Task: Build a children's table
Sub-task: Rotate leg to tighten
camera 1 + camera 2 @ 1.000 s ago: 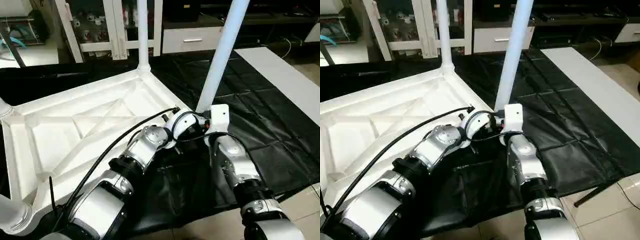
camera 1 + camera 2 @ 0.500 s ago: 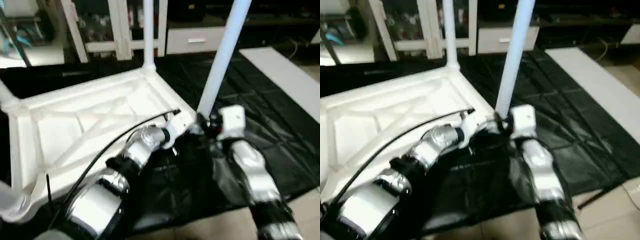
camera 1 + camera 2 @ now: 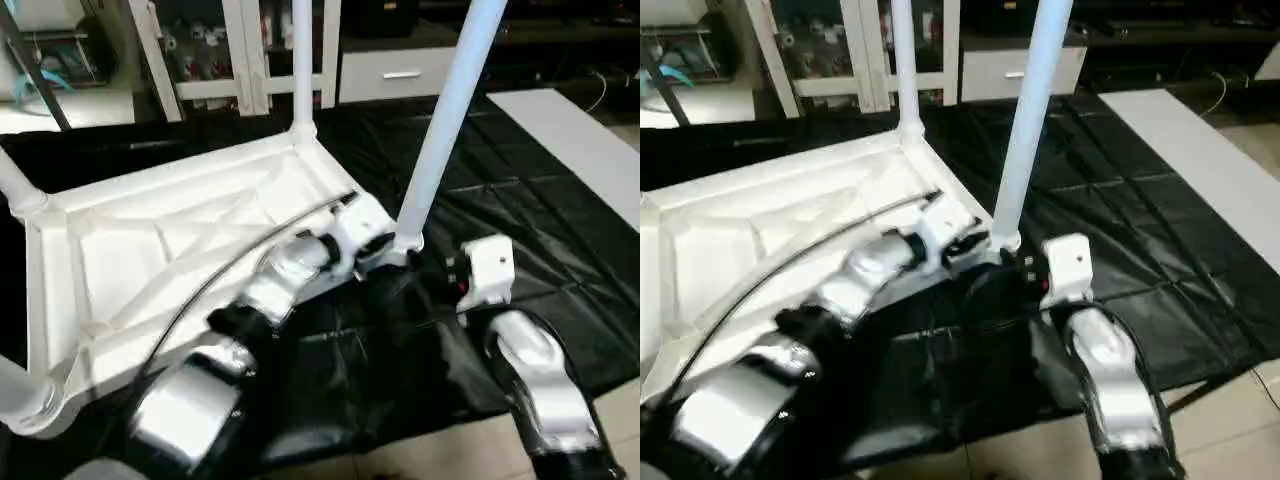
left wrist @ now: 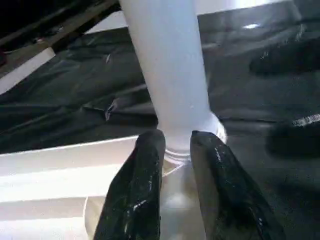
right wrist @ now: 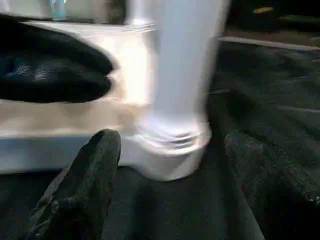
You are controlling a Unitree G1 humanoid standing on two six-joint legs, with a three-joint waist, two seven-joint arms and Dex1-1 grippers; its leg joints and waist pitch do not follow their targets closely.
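Note:
The children's table lies upside down on a black sheet: a white ribbed tabletop [image 3: 150, 250] with white legs standing up from its corners. The leg [image 3: 445, 120] at the corner nearest my arms rises out of its socket [image 5: 170, 150]. My left gripper [image 3: 385, 245] is at this leg's base. Its two black fingers [image 4: 145, 165] stand a narrow gap apart against the threaded collar, so it is open. My right gripper [image 5: 175, 190] sits a little back from the same socket on the right. Its fingers [image 5: 85, 190] are spread wide and hold nothing.
Other legs stand at the far corner [image 3: 302, 60] and the left corners [image 3: 15, 185]. The black sheet [image 3: 520, 190] covers a raised work table around the children's table. A white board [image 3: 570, 140] lies at right, cabinets [image 3: 230, 50] stand behind, and bare tile [image 3: 620, 400] is nearest.
My right gripper has drawn back from the leg's base and opened wider. The left gripper's fingers have parted slightly at the collar. The camera has shifted.

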